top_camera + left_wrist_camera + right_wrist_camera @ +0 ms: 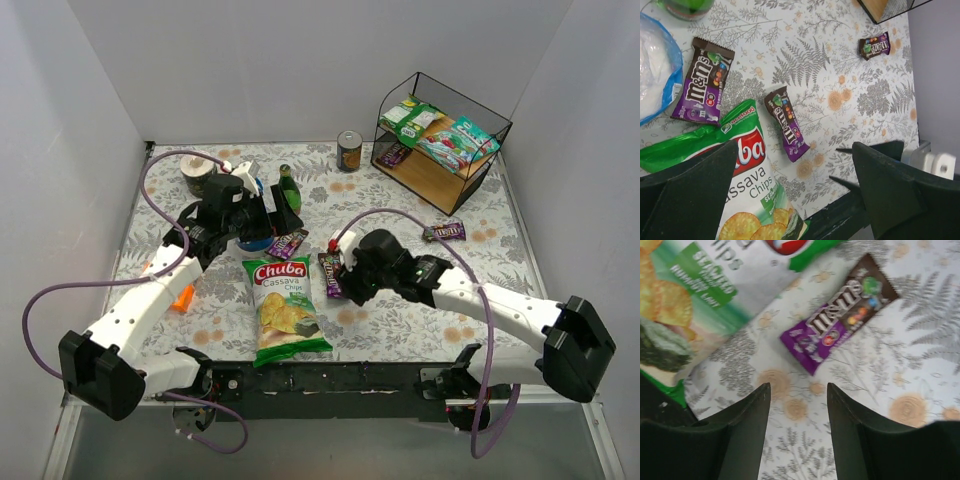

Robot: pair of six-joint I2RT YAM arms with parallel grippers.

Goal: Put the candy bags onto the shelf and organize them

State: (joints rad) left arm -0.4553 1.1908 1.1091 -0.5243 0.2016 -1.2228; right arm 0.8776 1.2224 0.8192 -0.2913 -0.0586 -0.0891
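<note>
Closest to us in the top view are our two white-and-black arms, the left arm [130, 315] and the right arm [500, 310]. At 1 o'clock stands the shelf [432, 172], a two-level rack of pale wooden boards in a thin black wire frame. It already holds a flat green-and-white candy packet [412, 120], a teal packet with red-and-white print [458, 142] and a small dark purple packet on the low board [393, 155].

Three narrow, dark purple-and-brown foil candy bags lie on the leaf-and-flower patterned table [390, 320]. The left purple packet [288, 242] is just at 6 o'clock from the left gripper [287, 218]. The middle purple packet [329, 270] is right beside the right gripper [343, 272]. The far purple packet [444, 232] is at 3 o'clock. A big green-and-red crinkly chips bag [283, 305] lies at 6 o'clock.

From the left wrist, we see the left gripper spread wide with nothing in it. The left purple packet is at 10 o'clock, the middle purple packet in the centre and the far purple packet at 1 o'clock.

From the right wrist, the right gripper is partly open and has nothing in it. The middle purple packet lies flat and slanted at 1 o'clock, just past the tips and not touching them.

We think these bags are very light, thin and floppy, with slippery shiny skin and small hard sweets inside. They lie flat, so there is little to grab. We would pinch across the narrow middle, one tip on each long edge, gently. Held by one end, a bag would likely droop or slip.
</note>
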